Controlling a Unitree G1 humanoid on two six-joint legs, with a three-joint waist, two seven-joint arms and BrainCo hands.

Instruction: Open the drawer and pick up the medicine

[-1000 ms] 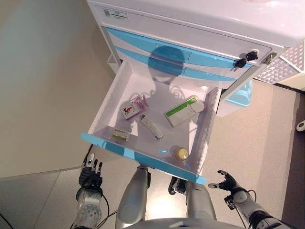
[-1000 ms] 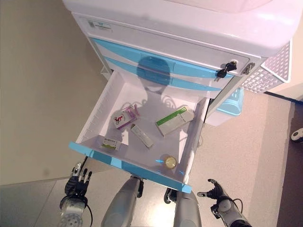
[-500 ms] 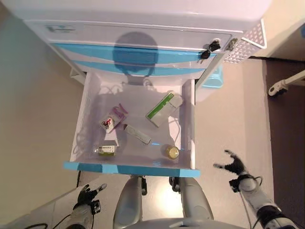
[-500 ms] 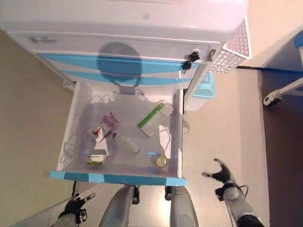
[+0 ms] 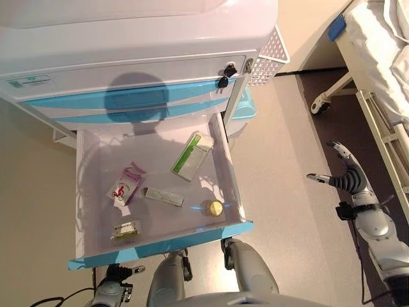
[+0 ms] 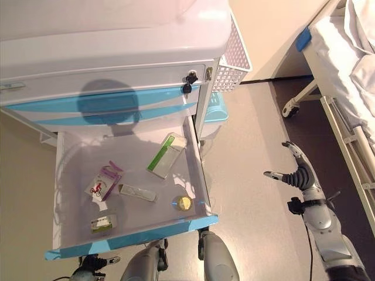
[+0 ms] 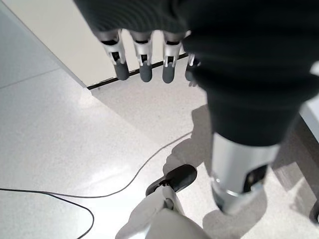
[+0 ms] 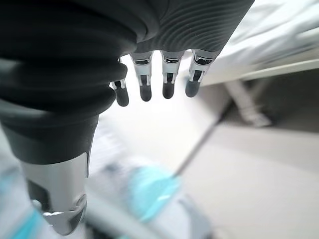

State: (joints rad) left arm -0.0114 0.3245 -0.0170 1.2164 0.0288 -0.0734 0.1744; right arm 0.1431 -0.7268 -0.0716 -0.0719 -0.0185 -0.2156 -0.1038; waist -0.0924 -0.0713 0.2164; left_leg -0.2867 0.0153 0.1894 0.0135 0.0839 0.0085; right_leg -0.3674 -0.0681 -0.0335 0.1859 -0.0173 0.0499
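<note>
**Drawer open, medicine well apart from both hands**

Your drawer [image 5: 89, 192] stands pulled out of the cabinet [image 5: 128, 57], a glossy white tray with a blue front. The medicine lies flat on its floor: a green-and-white box [image 5: 192, 155], a pink box [image 5: 125, 187], a slim tube [image 5: 163, 196], a small green pack [image 5: 125, 229] and a round yellow-capped jar [image 5: 213, 208]. Your right robot hand [image 5: 346, 176] hangs out over the floor, far to the drawer's right, fingers spread and empty. Your left robot hand [image 5: 117, 283] sits low below the drawer front, fingers straight, holding nothing

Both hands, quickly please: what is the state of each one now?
Left hand: open, fingers straight, holding nothing.
Right hand: open, fingers spread, holding nothing.
</note>
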